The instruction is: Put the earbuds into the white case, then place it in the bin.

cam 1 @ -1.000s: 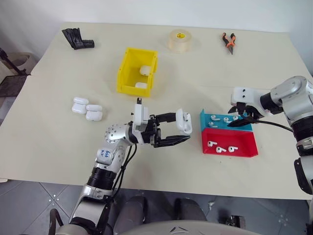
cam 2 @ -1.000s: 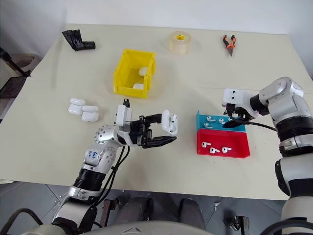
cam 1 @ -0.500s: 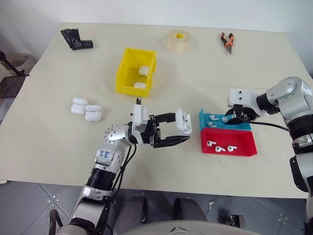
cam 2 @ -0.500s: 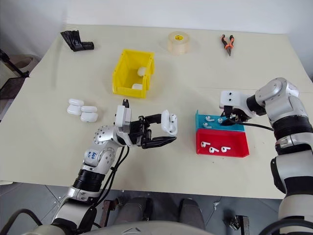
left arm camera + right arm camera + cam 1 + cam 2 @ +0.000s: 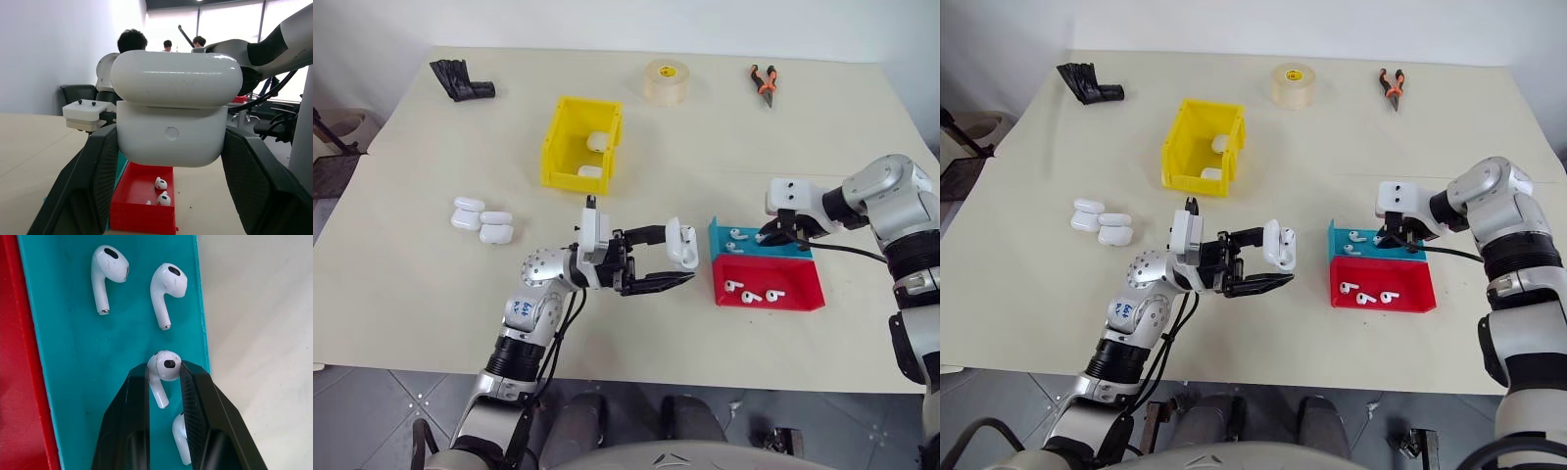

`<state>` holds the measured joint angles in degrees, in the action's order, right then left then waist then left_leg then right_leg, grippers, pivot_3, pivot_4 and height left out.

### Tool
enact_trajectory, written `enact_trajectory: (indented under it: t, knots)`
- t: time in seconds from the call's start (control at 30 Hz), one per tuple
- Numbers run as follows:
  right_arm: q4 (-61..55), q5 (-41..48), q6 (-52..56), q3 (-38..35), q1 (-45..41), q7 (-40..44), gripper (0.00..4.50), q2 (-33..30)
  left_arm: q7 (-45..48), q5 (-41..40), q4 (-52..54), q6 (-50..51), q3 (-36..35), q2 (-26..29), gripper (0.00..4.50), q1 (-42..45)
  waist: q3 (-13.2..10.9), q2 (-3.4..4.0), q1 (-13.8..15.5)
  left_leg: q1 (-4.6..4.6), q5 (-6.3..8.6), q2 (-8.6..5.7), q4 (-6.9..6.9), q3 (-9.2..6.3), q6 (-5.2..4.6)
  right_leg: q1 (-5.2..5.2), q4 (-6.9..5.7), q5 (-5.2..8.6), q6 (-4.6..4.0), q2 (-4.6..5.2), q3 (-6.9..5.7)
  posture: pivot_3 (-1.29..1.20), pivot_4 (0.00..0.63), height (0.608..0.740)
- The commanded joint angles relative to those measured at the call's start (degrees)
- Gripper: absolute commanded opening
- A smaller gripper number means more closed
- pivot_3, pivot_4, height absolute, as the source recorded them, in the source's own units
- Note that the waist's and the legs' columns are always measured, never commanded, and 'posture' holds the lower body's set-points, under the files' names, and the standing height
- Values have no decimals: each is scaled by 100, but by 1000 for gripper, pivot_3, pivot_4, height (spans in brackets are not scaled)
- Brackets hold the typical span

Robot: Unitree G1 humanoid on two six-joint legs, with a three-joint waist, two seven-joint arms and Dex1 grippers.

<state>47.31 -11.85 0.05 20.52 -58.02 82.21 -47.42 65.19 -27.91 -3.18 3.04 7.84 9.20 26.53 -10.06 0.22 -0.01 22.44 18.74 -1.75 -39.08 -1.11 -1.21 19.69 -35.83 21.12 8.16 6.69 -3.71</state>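
Observation:
My left gripper (image 5: 677, 257) is shut on a white case (image 5: 682, 245), held above the table's middle; the left wrist view shows the case (image 5: 173, 112) upright between the black fingers (image 5: 93, 181). My right gripper (image 5: 767, 235) reaches down into the teal half of the tray (image 5: 720, 233). In the right wrist view its fingers (image 5: 127, 411) press on both sides of one earbud (image 5: 165, 365). Three more earbuds (image 5: 167, 284) lie loose on the teal floor around it. The yellow bin (image 5: 558, 147) stands behind the left gripper with two cases (image 5: 597, 142) inside.
The red half of the tray (image 5: 803, 299) holds three earbuds (image 5: 751, 292). Spare white cases (image 5: 481, 219) lie at the left. A tape roll (image 5: 666, 80), pliers (image 5: 765, 80) and a black object (image 5: 462, 78) sit along the far edge.
The right gripper's fingers have closed around an earbud in the teal compartment. The left arm and its case have kept still.

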Motion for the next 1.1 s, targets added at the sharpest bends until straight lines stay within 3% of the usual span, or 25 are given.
enact_trajectory:
  t: [0.03,0.27,0.53,0.7,0.83,1.1]
  knots:
    - [-115,-11,33,-108,56,-3,502,-25,30,-109,154,-21,-12,-10,2771,4,0,0,0,0,0,0,0,0,0,0,0,0,0,0,0,0,150,740]
    - [-922,607,713,-753,96,93,502,-161,38,-107,141,-26,-21,-3,2771,1,-1,1,-1,2,0,0,1,1,0,4,-1,0,0,0,1,0,150,740]
    - [-3780,2747,3087,-2512,1295,132,502,-554,-11,-131,26,294,-55,76,2771,106,-1,1,122,4,0,-2,0,-6,0,0,0,-1,1,3,0,0,150,740]
    - [-5646,4520,4873,-3851,2333,-1060,502,196,-16,-115,-61,270,-62,-9,2771,214,-2,0,148,3,0,-2,-3,-6,0,-4,3,-1,1,5,1,0,150,740]
    - [-6987,6197,6012,-4628,2969,-2503,502,1261,5,-127,-102,307,-76,8,2771,278,-1,0,143,3,0,-1,-1,-10,0,-1,-8,-1,1,3,0,0,150,740]
    - [-8037,8050,6154,-4632,3782,-4211,502,2085,1,-111,-175,326,-101,4,2771,403,-1,0,139,0,0,-7,0,-8,-1,-2,-10,-1,1,4,7,0,150,740]
